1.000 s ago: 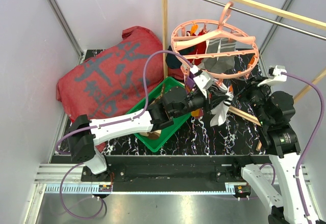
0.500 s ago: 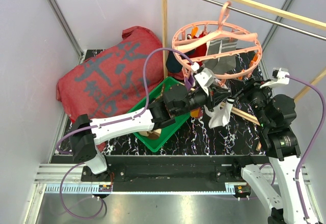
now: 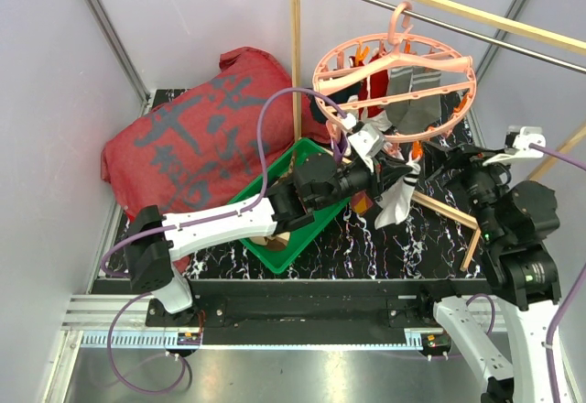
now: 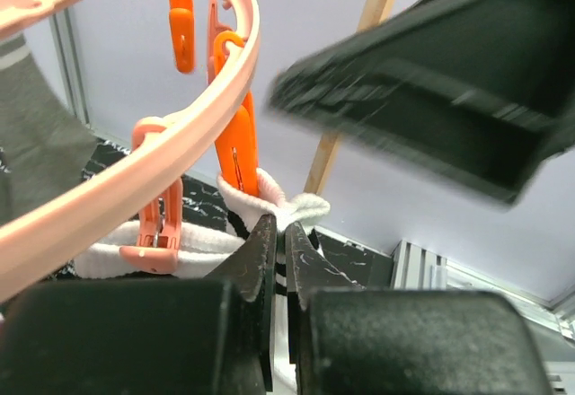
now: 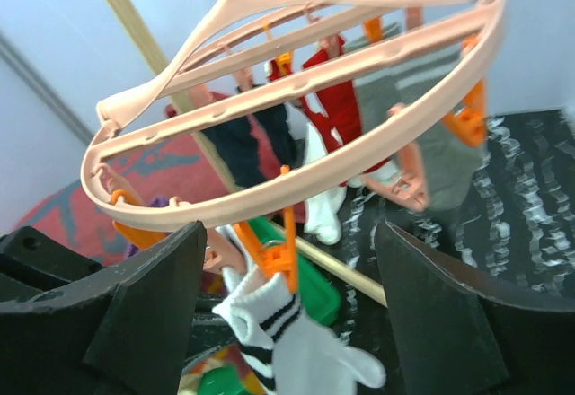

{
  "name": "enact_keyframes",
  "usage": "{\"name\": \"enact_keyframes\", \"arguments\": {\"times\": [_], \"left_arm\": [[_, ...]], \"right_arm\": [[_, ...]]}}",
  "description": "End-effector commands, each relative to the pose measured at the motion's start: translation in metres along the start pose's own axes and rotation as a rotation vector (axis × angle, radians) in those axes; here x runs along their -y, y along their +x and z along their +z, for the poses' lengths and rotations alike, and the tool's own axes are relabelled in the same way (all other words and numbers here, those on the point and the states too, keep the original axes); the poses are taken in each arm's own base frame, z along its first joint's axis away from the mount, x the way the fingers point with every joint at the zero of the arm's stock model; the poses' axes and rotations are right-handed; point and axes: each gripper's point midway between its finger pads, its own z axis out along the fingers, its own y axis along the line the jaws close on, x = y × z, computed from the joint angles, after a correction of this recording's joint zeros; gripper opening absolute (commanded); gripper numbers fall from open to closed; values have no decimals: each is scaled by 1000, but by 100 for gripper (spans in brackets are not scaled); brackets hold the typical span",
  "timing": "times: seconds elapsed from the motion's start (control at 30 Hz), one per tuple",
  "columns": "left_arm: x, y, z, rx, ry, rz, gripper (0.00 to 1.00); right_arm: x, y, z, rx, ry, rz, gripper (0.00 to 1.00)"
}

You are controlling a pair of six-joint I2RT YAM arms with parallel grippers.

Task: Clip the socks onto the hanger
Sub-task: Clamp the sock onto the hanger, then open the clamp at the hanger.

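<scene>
Hanging clipped under the hanger (image 4: 135,178) among other socks (image 3: 417,101), the white sock (image 5: 305,350) awaits release: left jaws pinching it, right jaws spread.

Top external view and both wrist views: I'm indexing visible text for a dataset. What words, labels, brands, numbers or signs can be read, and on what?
Red cloth: large grey characters, creased and seen at an angle; I cannot read them.
No lettering shows on the hanger or green tray; nothing else is legible.

Left pincer (image 4: 280,233) is pinched closed; right pincer (image 5: 286,238) gapes wide.
</scene>
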Motion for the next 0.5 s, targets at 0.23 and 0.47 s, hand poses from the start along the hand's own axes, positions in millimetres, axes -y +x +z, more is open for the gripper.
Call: {"name": "enact_keyframes", "arguments": {"times": [0.23,0.47], "left_arm": [[-24,-43,-23,100,-64,-2,7],[-28,-51,-32,111,-70,-1,9]], "right_arm": [[26,-17,-9,-13,94,-345,83],[12,8,15,-82,-31,-386,79]]}}
